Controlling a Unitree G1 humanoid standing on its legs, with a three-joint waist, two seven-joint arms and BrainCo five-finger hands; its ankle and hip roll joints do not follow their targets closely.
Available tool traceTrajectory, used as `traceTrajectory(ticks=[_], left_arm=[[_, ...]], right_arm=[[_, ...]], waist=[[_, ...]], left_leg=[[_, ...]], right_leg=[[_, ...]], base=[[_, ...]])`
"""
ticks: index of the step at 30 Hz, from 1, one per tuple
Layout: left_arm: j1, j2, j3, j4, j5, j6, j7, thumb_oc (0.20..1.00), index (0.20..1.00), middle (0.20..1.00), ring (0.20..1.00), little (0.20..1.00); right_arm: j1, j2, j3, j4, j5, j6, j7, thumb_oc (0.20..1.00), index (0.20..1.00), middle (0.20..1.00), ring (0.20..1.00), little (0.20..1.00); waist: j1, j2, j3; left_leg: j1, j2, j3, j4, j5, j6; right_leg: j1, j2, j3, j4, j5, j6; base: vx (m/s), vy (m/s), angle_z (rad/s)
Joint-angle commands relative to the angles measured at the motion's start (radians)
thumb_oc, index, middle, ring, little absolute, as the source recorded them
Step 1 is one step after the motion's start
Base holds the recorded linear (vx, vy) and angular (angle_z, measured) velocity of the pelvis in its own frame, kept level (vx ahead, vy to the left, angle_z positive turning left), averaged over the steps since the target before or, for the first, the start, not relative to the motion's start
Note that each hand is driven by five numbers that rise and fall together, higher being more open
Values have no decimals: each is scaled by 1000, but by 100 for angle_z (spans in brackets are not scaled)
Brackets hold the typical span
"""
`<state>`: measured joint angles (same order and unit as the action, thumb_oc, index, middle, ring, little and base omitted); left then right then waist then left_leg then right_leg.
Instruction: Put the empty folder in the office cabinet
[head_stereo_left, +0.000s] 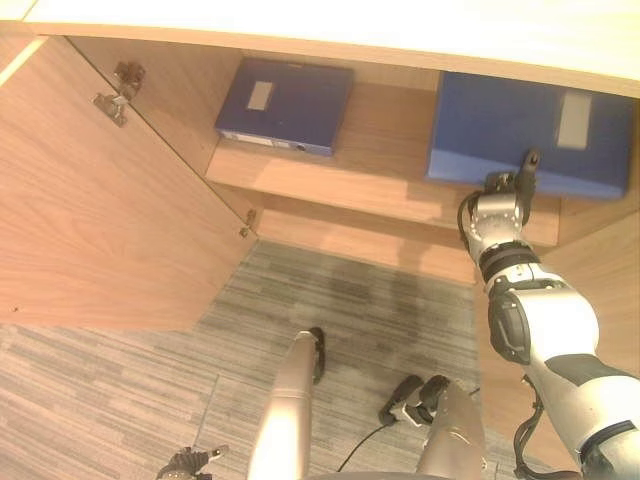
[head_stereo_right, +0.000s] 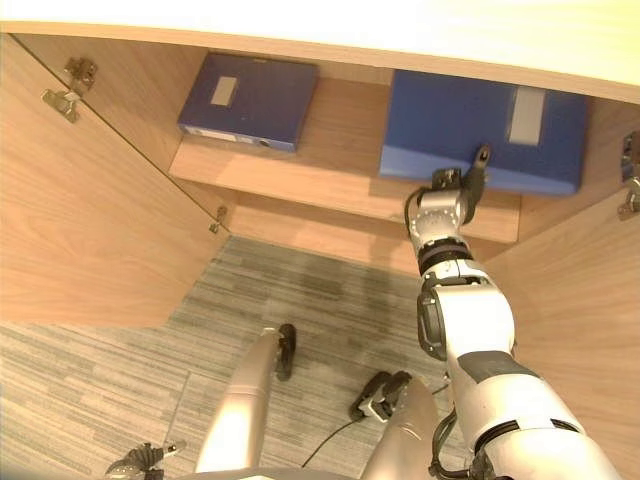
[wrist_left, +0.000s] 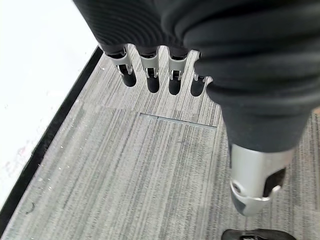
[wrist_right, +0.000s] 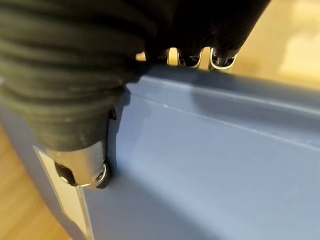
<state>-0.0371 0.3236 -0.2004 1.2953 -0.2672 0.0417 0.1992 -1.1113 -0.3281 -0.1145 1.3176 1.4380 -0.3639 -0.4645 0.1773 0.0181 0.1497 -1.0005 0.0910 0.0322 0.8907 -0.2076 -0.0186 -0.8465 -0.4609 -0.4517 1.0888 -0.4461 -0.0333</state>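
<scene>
Left hand (wrist_left: 165, 55) hangs low over the grey carpet (wrist_left: 130, 170), fingers straight and relaxed, holding nothing. Right hand (head_stereo_left: 497, 210) is raised to the open office cabinet (head_stereo_left: 100, 220), at the near edge of the large blue folder (head_stereo_left: 500, 125) held above the wooden shelf (head_stereo_left: 350, 185). Its fingers hook under the folder's edge, thumb (wrist_right: 82, 170) on its top face, apparently gripping it. A smaller blue folder (head_stereo_left: 285, 105) lies further left, well apart.

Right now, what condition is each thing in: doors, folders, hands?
Left cabinet door: swung open.
Big blue folder: in the air above the shelf, right side, held.
Small blue folder: lying flat on the shelf, left side, untouched.
Right hand: clamped on the big folder's edge.
Left hand: empty, fingers relaxed, over carpet.
</scene>
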Motion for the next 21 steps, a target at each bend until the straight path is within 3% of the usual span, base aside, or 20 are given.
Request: traceTrajectory(ticks=[1,8,21], left_arm=[[-50,52,-39,69,-15,4,36,1000,1000,1000,1000,1000],[-48,55,-61,63,-31,1,33,1000,1000,1000,1000,1000],[-36,66,-56,77,-64,-10,43,1000,1000,1000,1000,1000]], right_arm=[[-114,-62,-41,61,25,19,-11,200,200,200,200,200],[-158,-63,3,149,28,79,-12,200,200,200,200,200],[-218,-121,52,87,61,45,27,200,200,200,200,200]], waist=[[38,9,63],[73,27,82],[108,46,91]], left_leg=[[45,12,-40,34,-127,18],[5,-1,-54,65,-132,22],[-74,-30,-77,125,-140,28]], right_leg=[[65,-9,94,-95,51,61],[35,-27,96,-55,36,61],[-29,-76,103,29,11,63]], base=[[-8,-24,8],[-9,-13,8],[19,-8,10]])
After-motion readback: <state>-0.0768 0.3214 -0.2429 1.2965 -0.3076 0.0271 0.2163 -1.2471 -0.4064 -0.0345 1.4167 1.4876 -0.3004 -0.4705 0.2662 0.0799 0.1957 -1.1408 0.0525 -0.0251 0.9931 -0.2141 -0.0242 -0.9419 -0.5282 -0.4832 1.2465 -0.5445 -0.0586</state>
